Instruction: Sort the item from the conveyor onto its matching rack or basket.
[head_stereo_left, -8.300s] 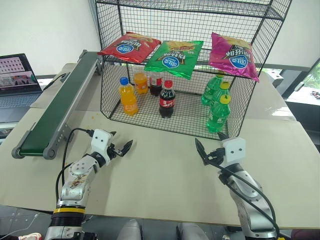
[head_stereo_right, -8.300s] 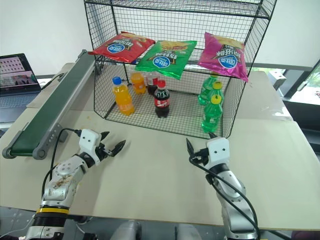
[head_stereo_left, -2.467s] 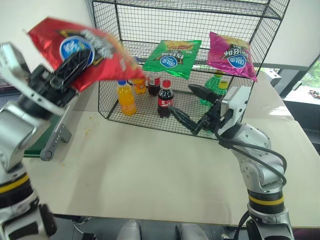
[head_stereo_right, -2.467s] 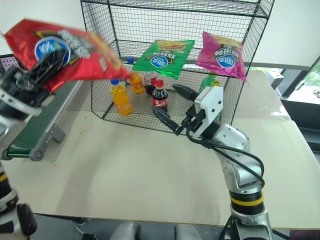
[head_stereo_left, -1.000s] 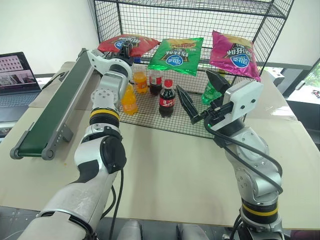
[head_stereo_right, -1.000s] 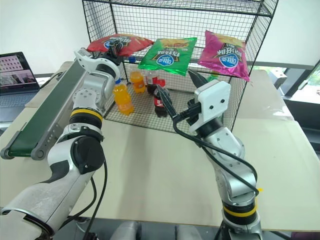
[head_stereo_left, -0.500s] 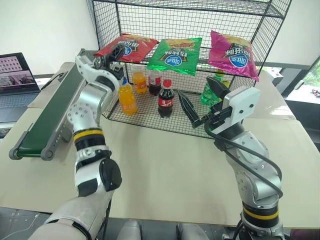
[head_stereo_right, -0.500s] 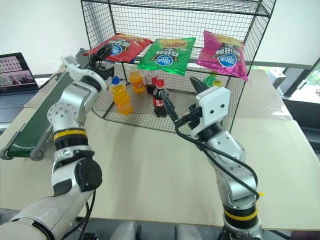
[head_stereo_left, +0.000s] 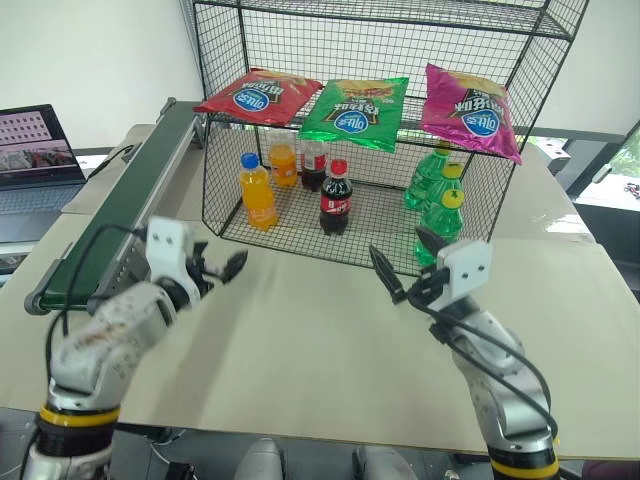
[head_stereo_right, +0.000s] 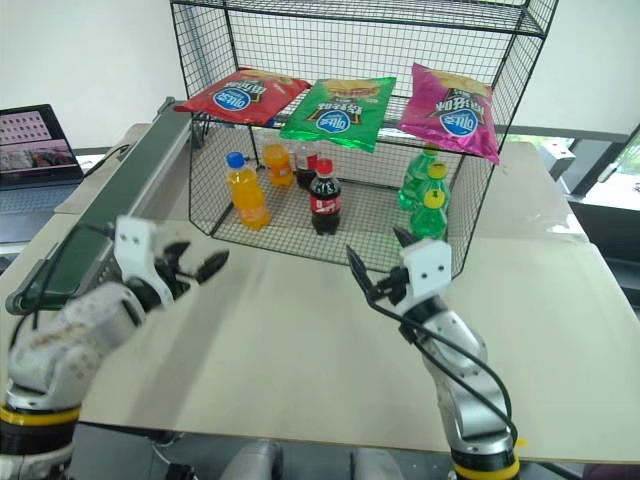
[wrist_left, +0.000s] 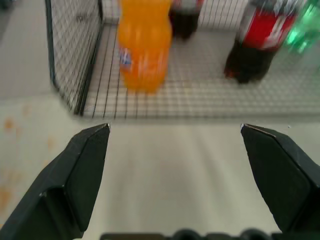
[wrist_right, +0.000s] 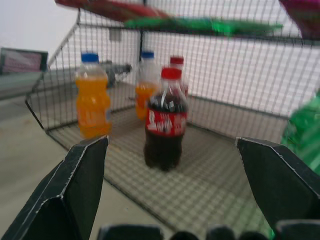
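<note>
The red chips bag (head_stereo_left: 258, 96) is being kept on the rack's (head_stereo_left: 520, 60) middle shelf, upper left. It is likely light, soft and crinkly, best pinched at an edge. Both hands (head_stereo_left: 222, 270) (head_stereo_left: 402, 270) are being held wide open and empty.

Both arms are shiny silver metal with rounded parts. Each has a yellow and black ring low on the arm. A white boxy block sits at each wrist. The left gripper (head_stereo_left: 222, 270) and right gripper (head_stereo_left: 402, 262) have pointy black fingers. Thin black cables loop along both arms.
</note>
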